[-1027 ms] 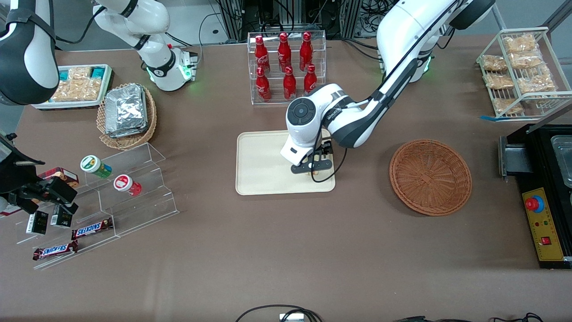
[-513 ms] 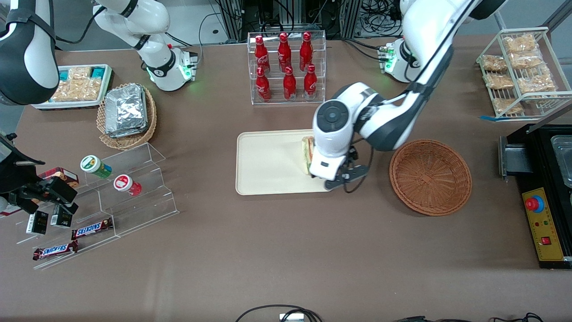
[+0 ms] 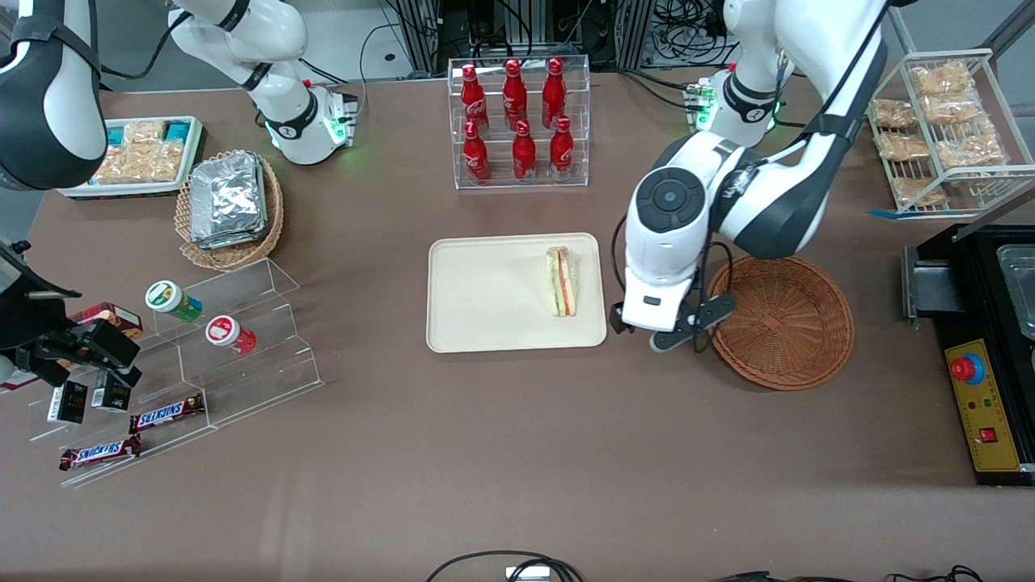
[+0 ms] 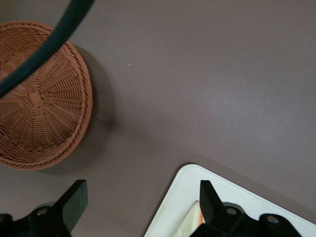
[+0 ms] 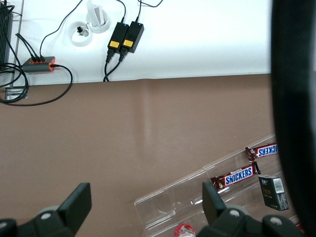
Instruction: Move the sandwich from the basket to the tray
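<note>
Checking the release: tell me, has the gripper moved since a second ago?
Yes. The open gripper left the tray and sandwich, shifting toward the basket.

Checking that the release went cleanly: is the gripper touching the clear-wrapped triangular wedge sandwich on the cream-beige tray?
Apart. In the left wrist view the open gripper hangs above the table with its fingers spread wide, clear of the clear-wrapped triangular wedge sandwich lying on the cream-beige rectangular tray.

The working arm (image 3: pixel 776 202) comes down from the upper right of the front view, bends at its elbow and drops its white wrist (image 3: pixel 667 242) toward the middle right of the frame. The gripper (image 3: pixel 675 331) hangs at the wrist's lower end, pointing down. In the wrist view its two black fingers (image 4: pixel 74 200) stand well apart, with nothing between them. The gripper is empty.
</note>
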Controlling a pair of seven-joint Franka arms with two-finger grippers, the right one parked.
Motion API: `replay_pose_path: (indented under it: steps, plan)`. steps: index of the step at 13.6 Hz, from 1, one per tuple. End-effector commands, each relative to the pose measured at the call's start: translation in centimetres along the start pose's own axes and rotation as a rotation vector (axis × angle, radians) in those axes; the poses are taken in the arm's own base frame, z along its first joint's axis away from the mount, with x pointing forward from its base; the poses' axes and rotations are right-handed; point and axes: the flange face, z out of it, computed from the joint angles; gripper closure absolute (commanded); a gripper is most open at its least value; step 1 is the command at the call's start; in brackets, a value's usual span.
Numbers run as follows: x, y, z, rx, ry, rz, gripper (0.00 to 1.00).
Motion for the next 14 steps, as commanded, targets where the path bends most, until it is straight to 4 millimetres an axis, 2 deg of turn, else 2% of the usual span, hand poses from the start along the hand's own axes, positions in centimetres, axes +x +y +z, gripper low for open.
replay_pose_path:
  steps: [1, 7, 11, 14]
  plan:
    - [1.0, -1.9, -1.1, 0.028, 0.006, 0.007, 0.00]
    - [3.7, -5.3, -2.9, 0.028, -0.022, 0.021, 0.00]
    - [6.2, -10.9, -5.7, 0.063, -0.073, 0.131, 0.00]
    - [8.8, -16.3, -7.9, 0.043, -0.104, 0.150, 0.00]
